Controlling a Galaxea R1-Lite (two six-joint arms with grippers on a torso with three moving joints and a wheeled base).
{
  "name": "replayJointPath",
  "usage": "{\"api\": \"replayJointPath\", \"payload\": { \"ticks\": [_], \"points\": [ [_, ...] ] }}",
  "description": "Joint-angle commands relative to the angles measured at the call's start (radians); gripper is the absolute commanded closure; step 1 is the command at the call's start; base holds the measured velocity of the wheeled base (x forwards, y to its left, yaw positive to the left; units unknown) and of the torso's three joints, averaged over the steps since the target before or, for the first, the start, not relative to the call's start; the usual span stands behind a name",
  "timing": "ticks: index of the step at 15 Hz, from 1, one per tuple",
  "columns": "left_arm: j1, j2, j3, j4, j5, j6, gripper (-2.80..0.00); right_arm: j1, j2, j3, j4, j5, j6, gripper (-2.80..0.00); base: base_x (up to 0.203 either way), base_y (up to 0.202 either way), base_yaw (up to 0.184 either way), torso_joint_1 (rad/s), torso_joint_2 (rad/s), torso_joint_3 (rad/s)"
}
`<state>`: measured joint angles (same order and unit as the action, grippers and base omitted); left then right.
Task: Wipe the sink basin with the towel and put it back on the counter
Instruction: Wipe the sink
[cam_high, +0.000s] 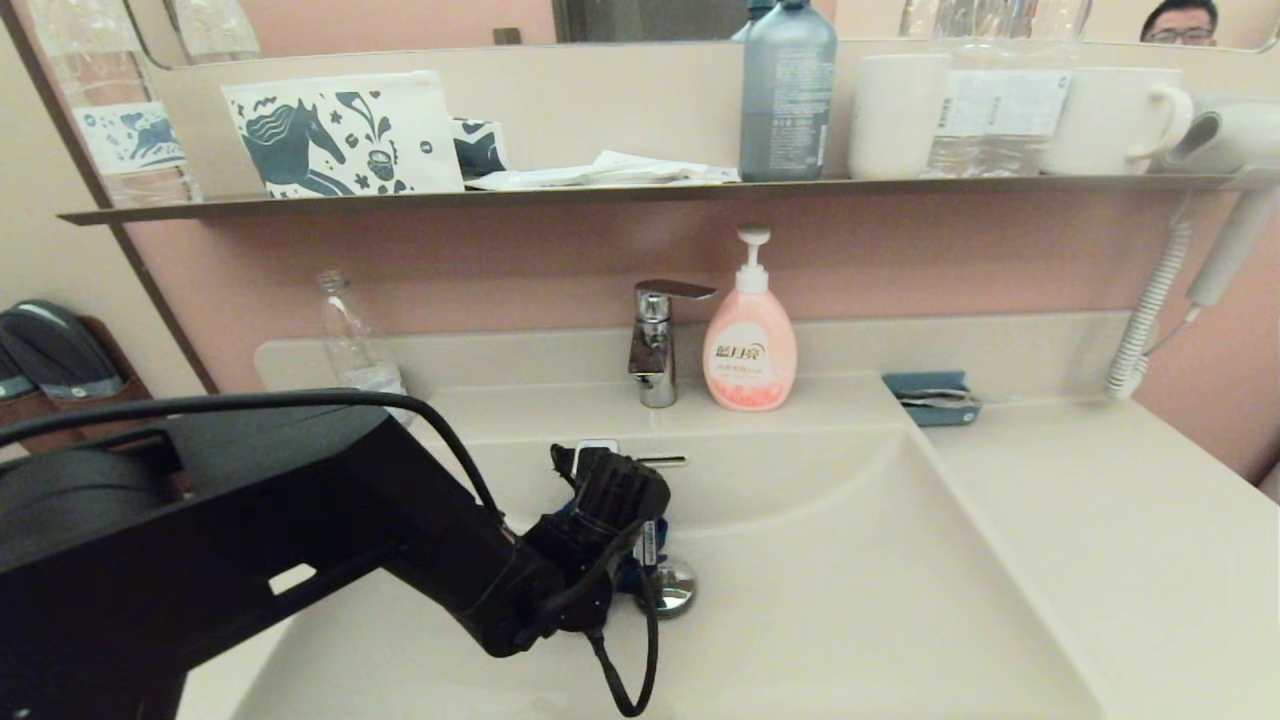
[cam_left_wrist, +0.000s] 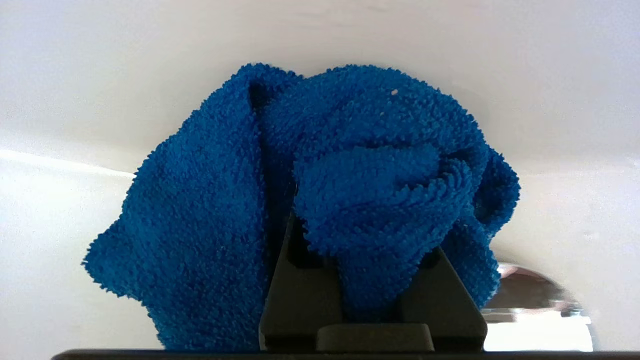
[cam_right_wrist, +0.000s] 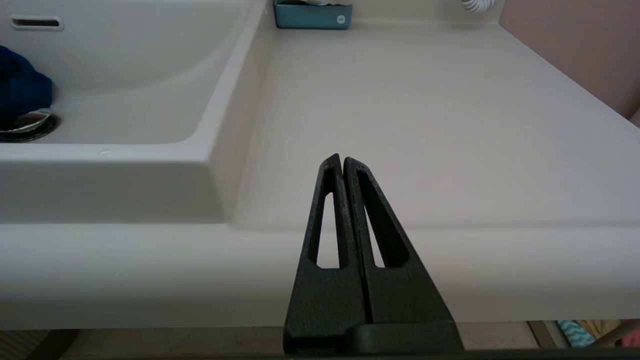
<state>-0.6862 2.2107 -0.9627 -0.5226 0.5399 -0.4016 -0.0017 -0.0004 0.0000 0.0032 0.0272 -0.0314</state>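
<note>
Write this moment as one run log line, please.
left gripper: shut on blue towel, in sink basin beside drain plug | right gripper: shut, parked before counter

left arm: reaches forward and down from the left, wrist bent | left gripper (cam_left_wrist: 372, 280): fingers clamped on blue cloth | right gripper (cam_right_wrist: 342, 162): parked low, level, fingers pressed together

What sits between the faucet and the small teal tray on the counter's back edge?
The pink soap pump bottle stands between the faucet and the teal tray, close beside the faucet; the head view shows this.
</note>
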Motion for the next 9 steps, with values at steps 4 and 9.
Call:
{"api": "replayJointPath", "payload": {
  "ticks": [4,9],
  "points": [
    [-0.127,0.046,-0.143,0.128,0.027,-0.073,0.0,0.0,0.0,0.0,0.0,0.0,-0.001,0.0,0.0,0.0,0.0,0.0,0.0,0.0],
    [-0.203,0.097,-0.342,0.303,0.055,-0.133,0.0,0.0,0.0,0.0,0.0,0.0,-0.001,0.0,0.0,0.0,0.0,0.0,0.0,0.0]
  ]
}}
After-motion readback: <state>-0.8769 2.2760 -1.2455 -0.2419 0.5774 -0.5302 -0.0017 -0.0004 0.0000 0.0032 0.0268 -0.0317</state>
